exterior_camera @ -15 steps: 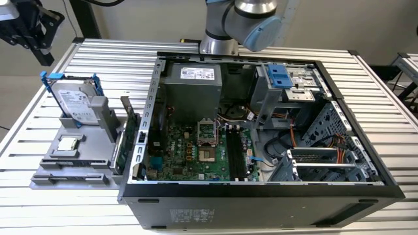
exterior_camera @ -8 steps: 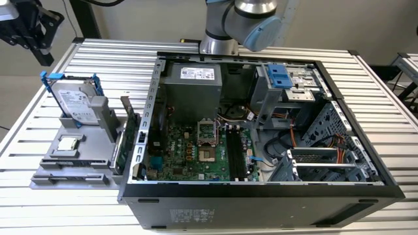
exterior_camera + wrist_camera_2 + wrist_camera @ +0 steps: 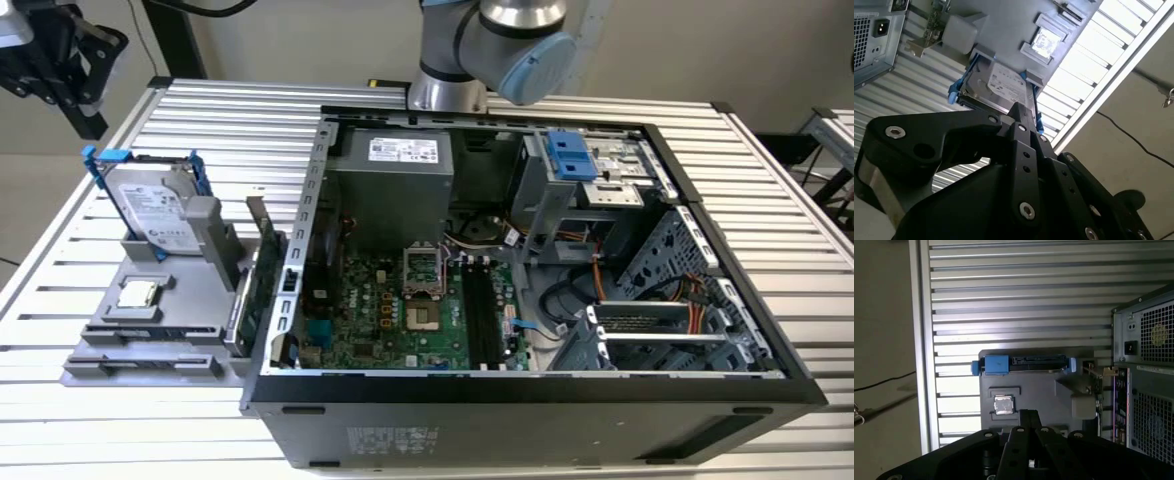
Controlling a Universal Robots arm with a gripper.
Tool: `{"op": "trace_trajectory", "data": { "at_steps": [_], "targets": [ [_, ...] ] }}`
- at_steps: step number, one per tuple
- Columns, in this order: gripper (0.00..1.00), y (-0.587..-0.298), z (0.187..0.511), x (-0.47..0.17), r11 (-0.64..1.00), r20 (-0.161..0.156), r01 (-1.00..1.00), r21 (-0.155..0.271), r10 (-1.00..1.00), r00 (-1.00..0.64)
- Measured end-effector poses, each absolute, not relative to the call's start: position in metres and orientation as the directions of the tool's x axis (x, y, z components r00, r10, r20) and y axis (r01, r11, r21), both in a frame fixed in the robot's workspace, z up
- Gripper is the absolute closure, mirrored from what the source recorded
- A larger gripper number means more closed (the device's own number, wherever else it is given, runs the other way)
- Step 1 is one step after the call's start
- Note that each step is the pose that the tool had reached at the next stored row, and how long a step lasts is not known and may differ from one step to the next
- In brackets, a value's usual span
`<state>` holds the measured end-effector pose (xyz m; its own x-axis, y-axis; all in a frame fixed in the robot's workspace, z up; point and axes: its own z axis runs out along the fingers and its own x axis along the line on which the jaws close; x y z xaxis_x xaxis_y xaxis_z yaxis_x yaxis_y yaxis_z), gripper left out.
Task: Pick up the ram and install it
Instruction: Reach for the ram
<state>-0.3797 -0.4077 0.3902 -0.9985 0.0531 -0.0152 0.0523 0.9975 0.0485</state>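
Observation:
I cannot make out the ram; in both wrist views the gripper's black body covers the near part of the grey holder point(image 3: 1039, 390). My gripper point(image 3: 60, 55) hangs high over the table's far corner at the exterior view's left, well apart from the open computer case point(image 3: 534, 390). Its fingers come together in one tip point(image 3: 1029, 413) above the holder and nothing shows between them. In the second wrist view that tip point(image 3: 1021, 107) points at the hard drive point(image 3: 1004, 87). The motherboard's black slots point(image 3: 481, 310) lie inside the case.
The grey holder point(image 3: 147, 340) stands beside the case on the slatted metal table point(image 3: 214, 130). It carries a silver hard drive in a blue frame point(image 3: 147, 205), a small square chip point(image 3: 138, 293) and an upright expansion card point(image 3: 267, 270). The arm's base point(image 3: 447, 90) rises behind the case.

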Motion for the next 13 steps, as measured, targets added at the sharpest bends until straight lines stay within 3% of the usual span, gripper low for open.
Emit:
{"op": "trace_trajectory", "data": {
  "at_steps": [13],
  "targets": [
    [1.0,-0.424,0.389,-0.38,0.997,-0.015,0.052,0.048,0.053,-0.998]
  ]
}}
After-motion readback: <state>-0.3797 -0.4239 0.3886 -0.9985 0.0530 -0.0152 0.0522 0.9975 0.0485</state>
